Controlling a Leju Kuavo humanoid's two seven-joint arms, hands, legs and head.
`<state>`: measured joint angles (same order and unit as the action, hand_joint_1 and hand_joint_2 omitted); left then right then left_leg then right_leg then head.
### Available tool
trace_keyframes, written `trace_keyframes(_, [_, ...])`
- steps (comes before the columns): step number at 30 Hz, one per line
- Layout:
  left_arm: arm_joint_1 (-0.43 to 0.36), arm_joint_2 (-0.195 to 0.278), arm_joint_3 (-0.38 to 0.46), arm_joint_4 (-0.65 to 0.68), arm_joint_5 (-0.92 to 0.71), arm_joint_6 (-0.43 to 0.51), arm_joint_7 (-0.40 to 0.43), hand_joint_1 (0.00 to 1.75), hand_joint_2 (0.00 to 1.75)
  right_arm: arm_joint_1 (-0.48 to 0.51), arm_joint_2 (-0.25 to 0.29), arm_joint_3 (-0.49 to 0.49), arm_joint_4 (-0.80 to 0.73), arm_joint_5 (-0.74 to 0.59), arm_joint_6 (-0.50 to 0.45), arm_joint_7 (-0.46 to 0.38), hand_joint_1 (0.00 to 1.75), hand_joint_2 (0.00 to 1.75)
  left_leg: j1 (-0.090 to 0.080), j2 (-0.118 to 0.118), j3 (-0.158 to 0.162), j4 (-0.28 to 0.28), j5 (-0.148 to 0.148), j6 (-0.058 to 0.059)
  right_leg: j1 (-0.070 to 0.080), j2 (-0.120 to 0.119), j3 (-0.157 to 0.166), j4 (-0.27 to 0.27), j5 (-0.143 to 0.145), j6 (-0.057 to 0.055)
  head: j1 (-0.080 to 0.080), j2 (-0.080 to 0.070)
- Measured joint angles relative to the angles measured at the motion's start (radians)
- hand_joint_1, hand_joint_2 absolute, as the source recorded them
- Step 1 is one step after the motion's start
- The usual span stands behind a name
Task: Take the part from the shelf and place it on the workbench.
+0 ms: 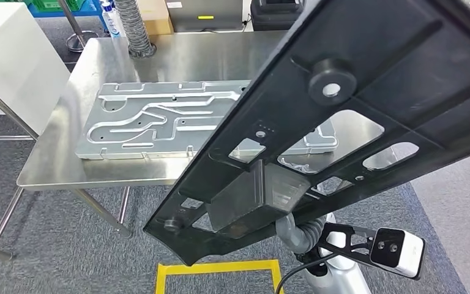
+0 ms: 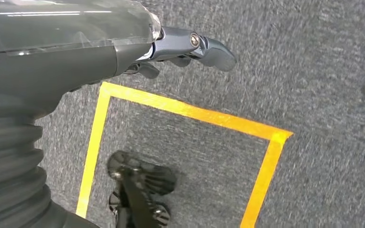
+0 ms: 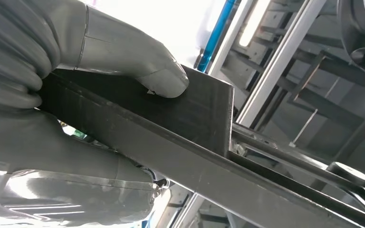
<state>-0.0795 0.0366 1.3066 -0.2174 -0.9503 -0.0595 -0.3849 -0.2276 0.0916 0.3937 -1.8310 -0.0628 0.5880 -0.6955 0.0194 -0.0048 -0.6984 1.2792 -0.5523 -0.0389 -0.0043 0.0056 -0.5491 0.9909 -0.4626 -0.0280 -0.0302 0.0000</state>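
Black part (image 1: 355,116), silver workbench (image 1: 177,61), grey carpet (image 2: 313,61), yellow floor tape (image 2: 195,114)

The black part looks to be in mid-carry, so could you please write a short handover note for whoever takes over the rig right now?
Right hand: grips the black part by its edge, thumb on top, fingers beneath.
Left hand: hangs over the carpet by the yellow tape square, holding nothing.
Part: carried tilted in front of the head camera, above the near edge of the steel workbench, not resting on it. A machined aluminium plate already lies on the bench.
Done: the part is in hand.
Left: bring the part over the workbench, probably onto bare steel, set it down, let go.
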Motion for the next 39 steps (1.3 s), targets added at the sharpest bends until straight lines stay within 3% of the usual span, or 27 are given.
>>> trace_keyframes(2, [0.001,0.000,0.000,0.000,0.001,0.000,0.000,0.00,1.75,0.002,0.000,-0.001,-0.001,0.001,0.000,0.000,1.75,1.75,0.003,0.001,0.039,-0.130,0.095,-0.001,-0.001,0.001,0.023,0.002,-0.018,0.006,0.000,0.000])
trace_keyframes(4, [0.000,0.000,0.000,0.000,0.003,0.000,0.000,0.00,1.75,0.002,0.000,-0.002,-0.003,0.002,0.000,0.000,1.75,1.75,0.000,0.003,0.087,-0.244,0.140,0.006,0.001,0.002,0.037,0.005,-0.036,0.018,0.000,0.000])
trace_keyframes(9, [-0.001,0.000,0.000,0.000,0.009,0.002,0.001,0.00,1.75,0.000,0.000,-0.008,-0.010,-0.001,0.003,0.000,1.75,1.75,-0.003,0.000,0.107,-0.271,0.121,0.042,0.001,0.002,0.036,0.026,-0.064,0.046,0.000,0.000])
trace_keyframes(10, [-0.001,0.000,0.001,0.000,0.010,0.002,0.001,0.00,1.75,0.000,0.000,-0.011,-0.010,-0.004,0.003,0.000,1.75,1.75,-0.002,0.000,0.111,-0.273,0.119,0.048,-0.001,0.001,0.015,0.069,-0.084,0.050,0.000,0.000])
trace_keyframes(12, [-0.001,0.000,0.001,0.000,0.011,0.003,0.002,0.00,1.75,0.000,0.000,-0.019,-0.011,-0.008,0.004,0.000,1.75,1.75,-0.003,0.000,0.118,-0.274,0.111,0.057,-0.002,0.000,-0.065,0.207,-0.136,0.054,0.000,0.000])
trace_keyframes(13, [0.000,0.000,0.001,0.000,0.011,0.003,0.002,0.00,1.75,0.000,0.000,-0.024,-0.011,-0.009,0.005,0.000,1.75,1.75,-0.004,0.000,0.123,-0.274,0.106,0.059,-0.002,0.000,-0.110,0.273,-0.153,0.055,0.000,0.000])
trace_keyframes(14, [0.001,-0.001,0.001,0.000,0.011,0.003,0.003,0.00,1.75,0.001,0.000,-0.029,-0.011,-0.009,0.006,0.000,1.75,1.75,-0.006,0.000,0.129,-0.274,0.100,0.059,-0.002,0.000,-0.142,0.310,-0.149,0.054,0.000,0.000])
trace_keyframes(15, [0.001,-0.001,0.001,0.000,0.011,0.002,0.003,0.00,1.75,0.001,0.000,-0.035,-0.011,-0.009,0.008,0.000,1.75,1.75,-0.008,-0.001,0.138,-0.274,0.093,0.060,-0.001,0.000,-0.155,0.307,-0.123,0.051,0.000,0.000])
trace_keyframes(16, [0.002,-0.001,0.001,0.000,0.011,0.002,0.003,0.00,1.75,0.001,0.000,-0.040,-0.011,-0.009,0.010,0.000,1.75,1.75,-0.010,-0.003,0.150,-0.274,0.086,0.060,0.000,0.000,-0.148,0.265,-0.079,0.045,0.000,0.000])
trace_keyframes(18, [0.001,-0.003,0.001,0.000,0.011,0.000,0.003,0.00,1.75,-0.001,0.000,-0.052,-0.011,-0.009,0.013,0.000,1.75,1.75,-0.014,-0.005,0.172,-0.275,0.069,0.057,0.008,0.000,-0.102,0.127,0.014,0.026,0.000,0.000])
trace_keyframes(20, [0.000,-0.005,0.001,0.000,0.010,0.000,0.003,0.00,1.75,-0.003,0.000,-0.063,-0.011,-0.009,0.015,0.000,1.75,1.75,-0.017,-0.006,0.182,-0.276,0.057,0.049,0.015,-0.001,-0.070,0.042,0.045,0.013,0.000,0.000])
trace_keyframes(23, [-0.003,-0.007,0.001,0.000,0.008,-0.001,0.003,0.00,1.75,-0.006,0.001,-0.084,-0.010,-0.008,0.018,0.001,1.75,1.75,-0.016,-0.004,0.191,-0.281,0.046,0.034,0.014,0.000,-0.057,0.018,0.035,0.005,0.000,0.000])
trace_keyframes(25, [-0.006,-0.008,0.001,0.000,0.007,-0.003,0.002,0.00,1.75,-0.009,0.001,-0.099,-0.009,-0.007,0.019,0.001,1.75,1.75,-0.016,-0.001,0.178,-0.239,0.023,0.024,0.007,-0.001,-0.038,0.002,0.031,-0.002,0.000,0.000])
trace_keyframes(28, [-0.006,-0.007,0.001,0.000,0.006,-0.004,0.002,0.00,1.75,-0.014,0.001,-0.122,-0.003,-0.006,0.017,0.000,1.75,1.75,-0.009,0.000,0.067,-0.046,-0.043,0.011,0.003,-0.003,-0.013,-0.005,0.015,-0.008,-0.001,0.000])
trace_keyframes(29, [-0.005,-0.007,0.001,0.000,0.006,-0.004,0.002,0.00,1.75,-0.014,0.001,-0.131,0.002,-0.004,0.013,0.000,1.75,1.75,-0.007,0.000,0.031,0.000,-0.046,0.008,0.003,-0.003,-0.005,-0.005,0.008,-0.007,-0.001,0.000])
trace_keyframes(30, [-0.004,-0.007,0.001,0.000,0.006,-0.005,0.002,0.00,1.75,-0.015,0.000,-0.140,0.007,0.000,0.008,0.000,1.75,1.75,-0.005,0.000,0.012,0.009,-0.029,0.005,0.002,-0.002,0.003,-0.005,0.001,-0.006,-0.001,0.000])
trace_keyframes(31, [-0.003,-0.007,0.001,0.000,0.006,-0.005,0.001,0.00,1.75,-0.017,-0.001,-0.149,0.013,0.004,-0.002,0.000,1.75,1.75,-0.002,0.000,0.013,-0.022,0.010,0.003,0.001,-0.001,0.014,-0.004,-0.007,-0.003,-0.001,0.000])
trace_keyframes(33, [-0.003,-0.006,0.002,0.000,0.011,-0.006,-0.001,0.00,1.75,-0.028,-0.005,-0.171,0.031,0.017,-0.040,0.000,1.75,1.75,0.000,0.001,0.052,-0.153,0.104,0.002,0.001,0.000,0.036,0.001,-0.026,0.005,-0.001,0.000])
trace_keyframes(34, [-0.004,-0.006,0.003,0.000,0.014,-0.006,-0.002,0.00,1.75,-0.038,-0.008,-0.185,0.044,0.024,-0.069,0.000,1.75,1.75,-0.001,0.001,0.073,-0.213,0.133,0.006,0.002,0.001,0.042,0.005,-0.035,0.011,-0.001,0.000])
trace_keyframes(35, [-0.004,-0.006,0.004,0.000,0.018,-0.006,-0.004,0.00,1.75,-0.049,-0.014,-0.201,0.060,0.031,-0.104,0.001,1.75,1.75,-0.002,0.001,0.085,-0.247,0.144,0.011,0.003,0.002,0.043,0.007,-0.041,0.017,-0.001,0.000])
trace_keyframes(39, [-0.004,-0.008,0.010,0.000,0.033,-0.005,-0.009,0.00,1.75,-0.124,-0.054,-0.281,0.175,0.079,-0.292,0.001,1.75,1.75,-0.004,-0.001,0.091,-0.265,0.134,0.040,0.002,0.002,0.038,0.018,-0.056,0.039,-0.001,0.000])
